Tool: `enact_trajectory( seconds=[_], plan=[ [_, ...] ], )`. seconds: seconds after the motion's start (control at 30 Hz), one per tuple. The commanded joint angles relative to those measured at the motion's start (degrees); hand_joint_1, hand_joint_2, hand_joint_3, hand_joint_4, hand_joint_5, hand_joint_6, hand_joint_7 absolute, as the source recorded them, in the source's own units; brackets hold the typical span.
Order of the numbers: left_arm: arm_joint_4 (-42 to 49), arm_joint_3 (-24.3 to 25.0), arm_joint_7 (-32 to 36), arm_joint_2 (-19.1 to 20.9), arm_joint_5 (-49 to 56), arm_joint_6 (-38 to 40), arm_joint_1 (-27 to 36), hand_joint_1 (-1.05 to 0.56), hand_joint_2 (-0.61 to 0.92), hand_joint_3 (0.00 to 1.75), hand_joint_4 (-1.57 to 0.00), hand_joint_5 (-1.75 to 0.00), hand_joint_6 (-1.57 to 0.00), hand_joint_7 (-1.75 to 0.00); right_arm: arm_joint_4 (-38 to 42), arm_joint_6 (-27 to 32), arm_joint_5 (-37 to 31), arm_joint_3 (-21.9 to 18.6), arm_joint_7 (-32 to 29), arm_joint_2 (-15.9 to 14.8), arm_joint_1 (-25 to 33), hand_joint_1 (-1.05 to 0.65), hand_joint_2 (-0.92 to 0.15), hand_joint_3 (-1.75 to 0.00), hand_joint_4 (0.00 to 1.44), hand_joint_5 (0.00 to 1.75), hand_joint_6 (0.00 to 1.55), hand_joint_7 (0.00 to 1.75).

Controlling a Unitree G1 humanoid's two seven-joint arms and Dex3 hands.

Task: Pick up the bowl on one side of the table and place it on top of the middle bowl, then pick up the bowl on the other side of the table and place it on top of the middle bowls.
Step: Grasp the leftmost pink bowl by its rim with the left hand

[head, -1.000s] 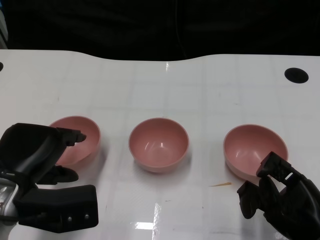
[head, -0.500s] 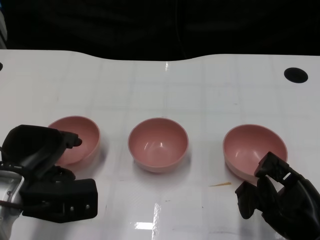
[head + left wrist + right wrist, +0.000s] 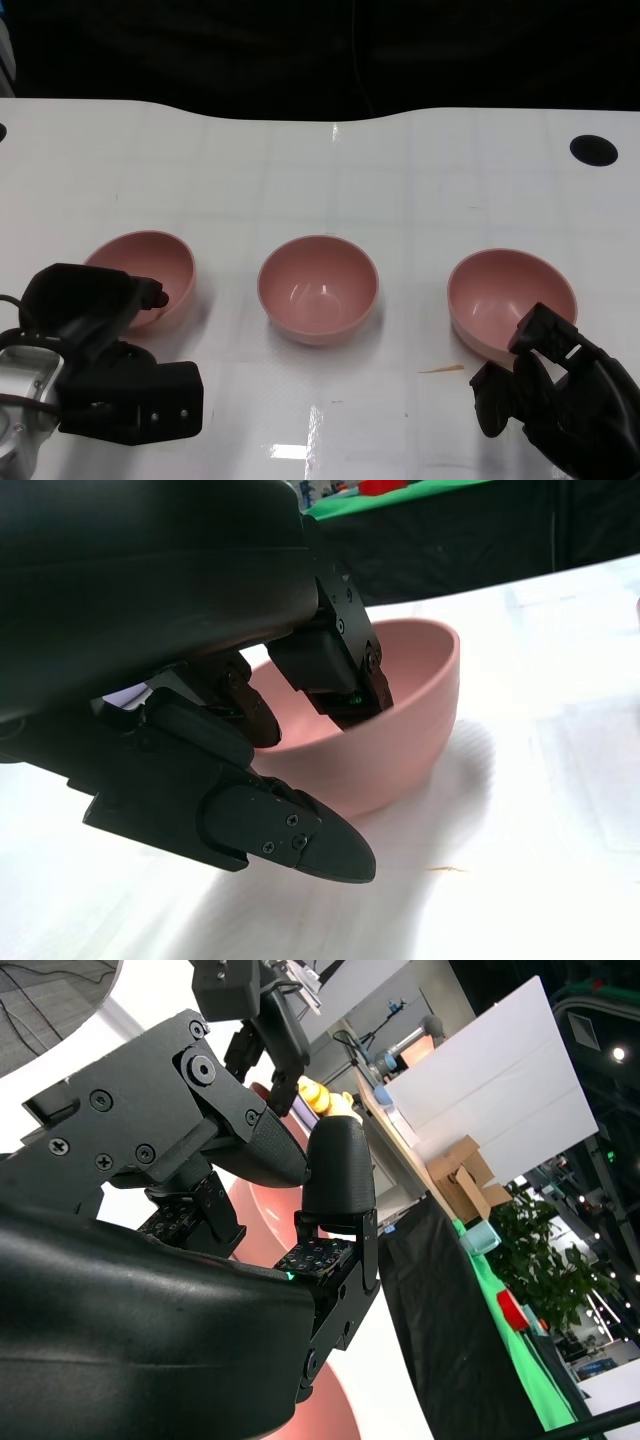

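Desk [image 3: 330, 170]: white, carrying three pink bowls in a row.
Left bowl [image 3: 150, 272]: at 9 o'clock, left hand [image 3: 95, 345] over its near rim, fingers open around the rim.
Middle bowl [image 3: 318, 288]: centre, untouched.
Right bowl [image 3: 512, 300]: at 3 o'clock, right hand [image 3: 555, 395] just beside it, fingers closed, holding nothing.

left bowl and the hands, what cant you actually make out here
- Left bowl: in the head view the left hand covers its near rim, so a firm grip cannot be confirmed there; the left wrist view shows fingers over the rim.
- Right bowl: the right hand hides its near edge; contact is unclear.
- Right wrist view: the hand fills about half the picture, leaving only parts of the bowls in view.
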Motion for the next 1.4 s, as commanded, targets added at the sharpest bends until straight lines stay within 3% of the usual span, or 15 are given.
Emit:
enact_trajectory(
  seconds=[0.03, 0.23, 0.3, 0.43, 0.47, 0.5, 0.53, 0.6, 0.73, 0.9, 1.4],
  plan=[
    [2.4, -0.9, 1.4, 0.0, -0.7, -0.1, -1.6, -0.62, 0.92, 0.03, -0.82, 0.0, -0.83, 0.0, -0.6, -0.9, -0.2, -0.4, 0.0, -0.5, 0.3, 0.0, -0.58, -1.32, 0.97, 1.75, 0.68, 1.75],
    [6.8, -1.8, 5.2, -1.2, -1.8, -2.2, -3.1, -0.46, 0.9, 0.01, -0.85, -0.01, -0.86, -0.01, -0.6, -0.9, -0.1, -0.3, 0.1, -0.4, 0.4, 0.01, -0.59, -1.32, 0.96, 1.75, 0.67, 1.75],
    [9.0, -1.3, 7.0, -1.5, -4.1, -6.2, -3.4, -0.26, 0.88, 0.01, -0.96, -0.05, -0.96, -0.04, -0.6, -0.9, -0.1, -0.3, -0.1, -0.3, 0.5, 0.01, -0.59, -1.31, 0.96, 1.75, 0.67, 1.75],
    [12.6, -2.1, 10.4, -1.4, -5.1, -10.9, -4.7, -0.11, 0.9, 0.0, -1.19, -0.12, -1.14, -0.08, -0.5, -0.7, 0.2, -0.4, 0.0, -0.3, 0.3, 0.01, -0.59, -1.31, 0.97, 1.75, 0.68, 1.75],
    [13.5, -2.2, 11.1, -1.6, -5.3, -11.5, -4.9, -0.09, 0.89, 0.0, -1.18, -0.28, -1.2, -0.07, -0.4, -0.8, 0.2, -0.5, 0.1, -0.3, 0.3, 0.01, -0.59, -1.31, 0.97, 1.75, 0.68, 1.75],
    [14.3, -2.2, 11.6, -1.9, -5.5, -11.9, -5.2, -0.06, 0.9, 0.01, -0.95, -0.94, -1.26, -0.17, -0.3, -0.9, 0.2, -0.5, 0.1, -0.3, 0.3, 0.01, -0.59, -1.31, 0.97, 1.75, 0.68, 1.75],
    [15.0, -2.2, 11.7, -2.2, -5.8, -12.1, -5.4, -0.05, 0.9, 0.01, -0.83, -1.22, -1.15, -0.46, -0.3, -0.9, 0.2, -0.5, 0.1, -0.3, 0.2, 0.02, -0.59, -1.31, 0.97, 1.75, 0.68, 1.75],
    [16.0, -2.4, 11.4, -2.5, -6.2, -12.0, -5.8, -0.04, 0.91, 0.05, -0.73, -1.52, -0.81, -1.2, -0.4, -0.7, 0.1, -0.4, 0.0, -0.4, 0.2, 0.01, -0.59, -1.31, 0.97, 1.75, 0.68, 1.75],
    [16.8, -2.4, 9.9, -2.8, -7.7, -11.5, -5.9, -0.05, 0.92, 0.13, -0.64, -1.65, -0.64, -1.48, -0.4, -1.0, -0.4, -0.3, 0.0, -0.6, 0.3, 0.01, -0.6, -1.3, 0.97, 1.75, 0.68, 1.75],
    [17.9, -2.3, 9.5, -3.1, -9.5, -12.4, -5.7, -0.03, 0.92, 0.17, -0.61, -1.74, -0.55, -1.61, -1.0, 0.1, 0.3, -0.5, -0.5, -0.6, 0.5, 0.01, -0.6, -1.3, 0.96, 1.75, 0.67, 1.75],
    [14.0, -1.9, 9.2, -1.9, -11.0, -10.9, -5.1, -0.02, 0.92, 0.12, -0.61, -1.75, -0.49, -1.63, -1.1, 0.6, 0.5, -0.5, -0.3, -0.8, 0.4, 0.01, -0.58, -1.3, 0.96, 1.75, 0.68, 1.75]
  ],
)
